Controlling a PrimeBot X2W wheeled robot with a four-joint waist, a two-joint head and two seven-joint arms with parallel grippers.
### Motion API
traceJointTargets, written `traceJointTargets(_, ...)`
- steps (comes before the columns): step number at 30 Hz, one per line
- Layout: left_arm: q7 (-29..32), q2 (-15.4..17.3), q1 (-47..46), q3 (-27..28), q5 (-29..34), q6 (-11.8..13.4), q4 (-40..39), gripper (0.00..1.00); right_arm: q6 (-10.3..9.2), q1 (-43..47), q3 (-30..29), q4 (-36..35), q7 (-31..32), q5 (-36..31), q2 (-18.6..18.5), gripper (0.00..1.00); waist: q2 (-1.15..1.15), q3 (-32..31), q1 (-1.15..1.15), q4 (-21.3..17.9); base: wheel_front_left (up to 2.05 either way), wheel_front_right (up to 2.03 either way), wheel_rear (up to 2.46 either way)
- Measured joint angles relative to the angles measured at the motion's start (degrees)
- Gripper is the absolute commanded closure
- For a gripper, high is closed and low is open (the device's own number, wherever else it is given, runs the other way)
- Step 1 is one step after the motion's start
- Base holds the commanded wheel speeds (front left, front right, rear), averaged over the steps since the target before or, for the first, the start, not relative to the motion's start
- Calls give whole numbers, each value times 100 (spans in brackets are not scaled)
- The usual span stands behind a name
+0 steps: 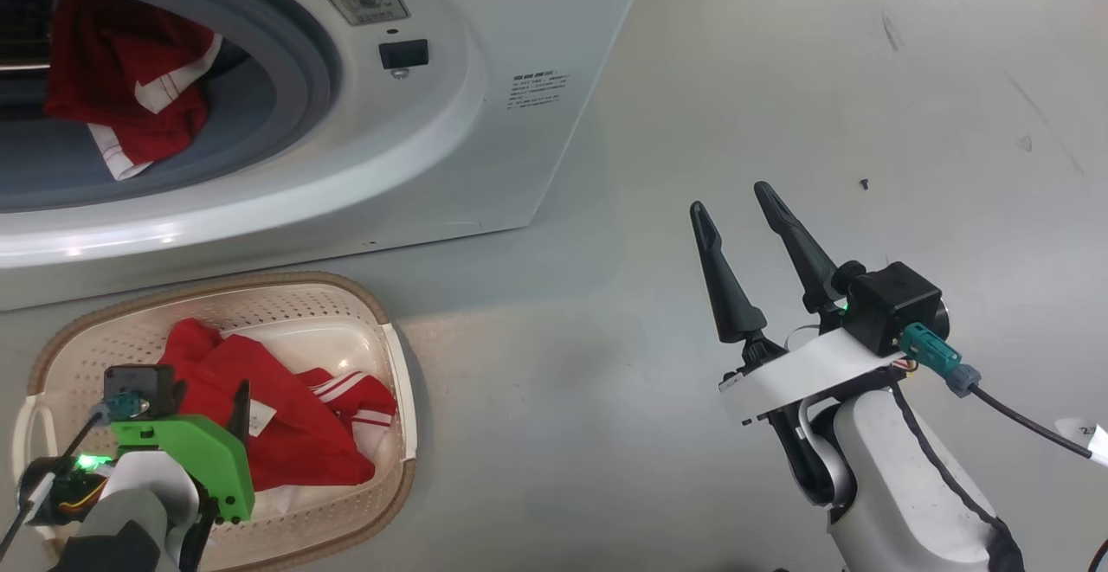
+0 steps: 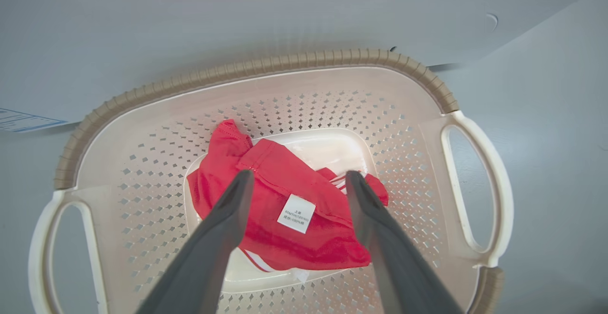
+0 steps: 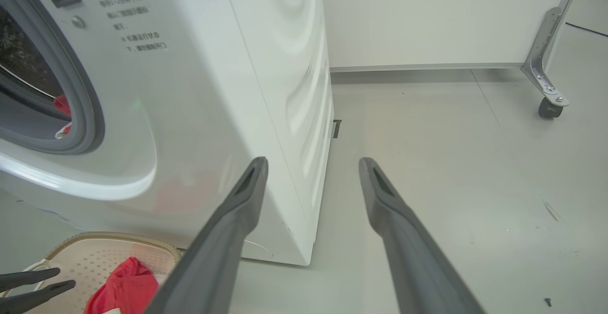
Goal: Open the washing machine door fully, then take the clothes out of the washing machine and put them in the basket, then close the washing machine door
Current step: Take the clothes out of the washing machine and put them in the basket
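Clothes [image 2: 285, 219] in red lie loose in the basket [image 2: 266, 67], just under the left gripper [image 2: 299, 176], whose jaws stand wide apart, gripping nothing. The right gripper [image 1: 730, 197] hangs over the grey floor [image 1: 779, 79], jaws apart too and empty. Beyond, in the open washing machine [image 1: 537, 18], more red clothes [image 1: 130, 79] with white trim rest inside
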Motion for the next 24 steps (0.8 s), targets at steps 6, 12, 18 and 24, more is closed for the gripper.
traceJointTargets(6, -286, -34, -32, -13, -8, -1, 109, 0, 2, 0, -88, 65, 0, 0, -1, 0, 0, -218, 0, 105, 0, 0, 0)
traceJointTargets(12, -671, -71, -35, 19, -110, -2, 97, 0, 10, 4, -190, 142, 0, 0, -1, 0, 0, -491, 0, 250, 0, 0, 0)
traceJointTargets(18, -837, -110, -35, -66, -96, -5, -15, 0, 57, 94, -314, 216, 0, 0, -2, 0, 0, -805, 0, 423, 0, 0, 0)
traceJointTargets(24, -898, -189, -34, -202, -25, -7, -266, 0, 60, 278, -415, 316, 0, -11, -1, 0, 0, -1138, 0, 615, 0, 0, 0)
